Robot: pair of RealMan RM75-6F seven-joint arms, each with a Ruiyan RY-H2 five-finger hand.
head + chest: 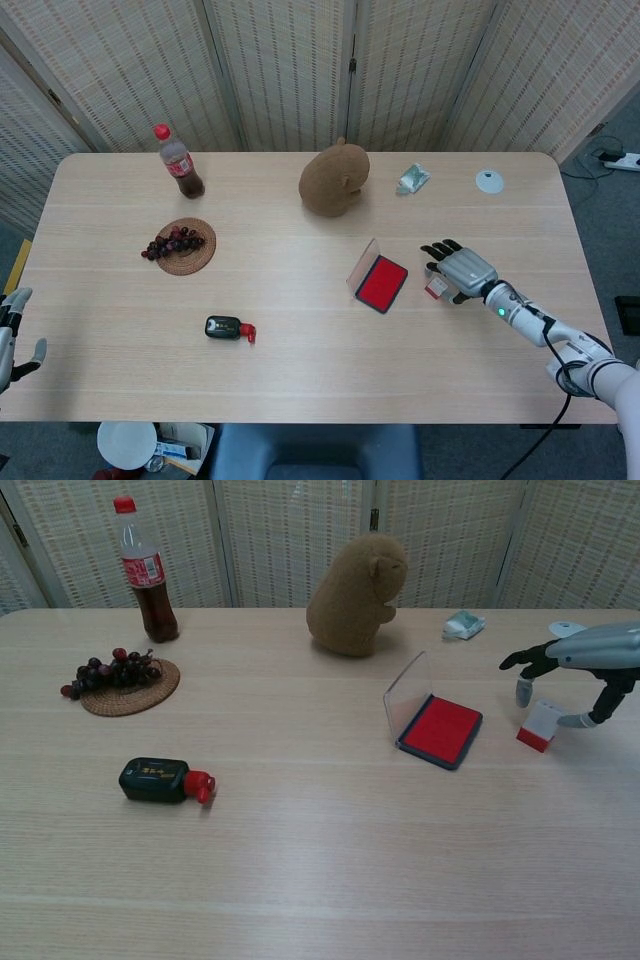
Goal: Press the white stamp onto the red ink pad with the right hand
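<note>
Chest view shows my right hand (585, 670) over the white stamp (541, 725), fingers (524, 691) spread, not gripping. It stands right of the red ink pad (441, 730). Next: close, lift, press.

Table (300, 330): light wood-grain top, rounded corners, fills most of both views. Backdrop: folding screen (280, 70), woven beige panels in pale frames, standing along table's far edge. Floor (600, 215): grey, visible right of table. White power strip (622, 159) with cable on floor, far right. Blue-grey chair back (315, 450) at table's near edge. Light: even, diffuse, soft shadows.
</note>
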